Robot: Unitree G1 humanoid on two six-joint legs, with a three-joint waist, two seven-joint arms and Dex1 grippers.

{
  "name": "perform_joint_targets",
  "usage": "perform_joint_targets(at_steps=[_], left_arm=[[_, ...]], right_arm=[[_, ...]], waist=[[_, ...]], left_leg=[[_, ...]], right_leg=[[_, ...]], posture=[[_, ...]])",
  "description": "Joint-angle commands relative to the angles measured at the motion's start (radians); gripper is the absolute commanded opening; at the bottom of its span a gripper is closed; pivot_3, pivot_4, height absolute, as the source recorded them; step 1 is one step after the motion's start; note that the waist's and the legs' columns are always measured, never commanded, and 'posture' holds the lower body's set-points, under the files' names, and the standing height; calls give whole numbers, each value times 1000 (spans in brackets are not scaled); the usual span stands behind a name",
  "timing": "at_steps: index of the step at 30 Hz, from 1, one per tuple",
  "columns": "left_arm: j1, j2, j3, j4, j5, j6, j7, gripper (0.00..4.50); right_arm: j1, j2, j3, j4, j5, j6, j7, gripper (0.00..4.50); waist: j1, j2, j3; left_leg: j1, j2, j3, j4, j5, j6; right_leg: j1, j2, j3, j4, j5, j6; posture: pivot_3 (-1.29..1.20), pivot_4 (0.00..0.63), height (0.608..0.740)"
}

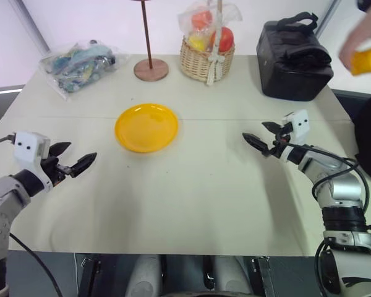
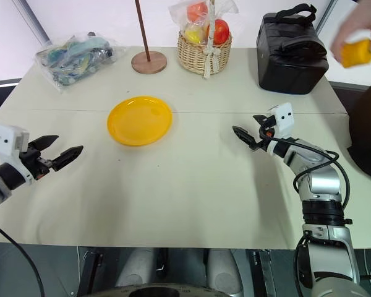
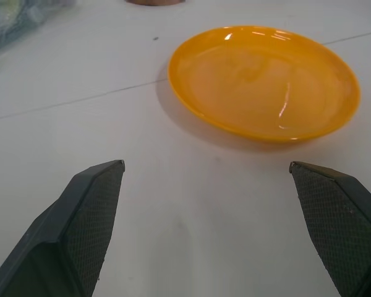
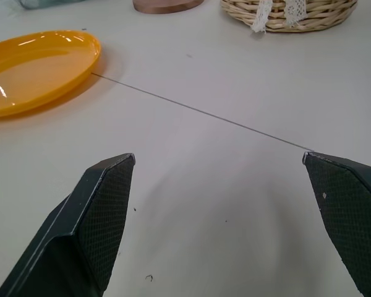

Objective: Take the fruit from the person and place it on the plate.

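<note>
Both claws are just hanging over the worktop (image 1: 191, 204) with nothing in them. The left claw (image 1: 71, 159) has its fingers spread wide and points toward the plate (image 1: 146, 127), which sits a bit ahead of it and off to its right, flat and bare. The right claw (image 1: 264, 135) is wide apart too, aimed across the worktop toward the left, with the plate well off to that side. The fruit (image 1: 365, 60) isn't on the worktop at all: it's up at the far right, pinched in the person's hand (image 1: 360, 38), above and beyond the right claw and well apart from it. Along the back there's a wicker basket (image 1: 206, 59) with plastic-wrapped red, orange and yellow fruits in it, a round wooden stand base (image 1: 151, 69) with a thin pole just to its left, a clear bag of bits (image 1: 80, 64) at the far left corner, and a black bag (image 1: 294, 59) to the right of the basket.
</note>
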Motion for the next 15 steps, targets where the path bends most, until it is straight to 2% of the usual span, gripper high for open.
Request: perform_joint_targets(at_steps=[1, 15], left_arm=[[-12, 11, 7, -8, 10, -21, -5, 4500], [-25, 9, 4, 3, 22, -33, -11, 4500]], right_arm=[[-1, -3, -14, -52, 8, -4, -3, 4441], [-2, -3, -14, -29, 2, -20, 3, 4441]], waist=[[0, 0, 0], [0, 0, 0]], left_leg=[[0, 0, 0, 0, 0, 0], [0, 0, 0, 0, 0, 0]], right_leg=[[0, 0, 0, 0, 0, 0], [0, 0, 0, 0, 0, 0]], posture=[[0, 150, 740], [0, 150, 740]])
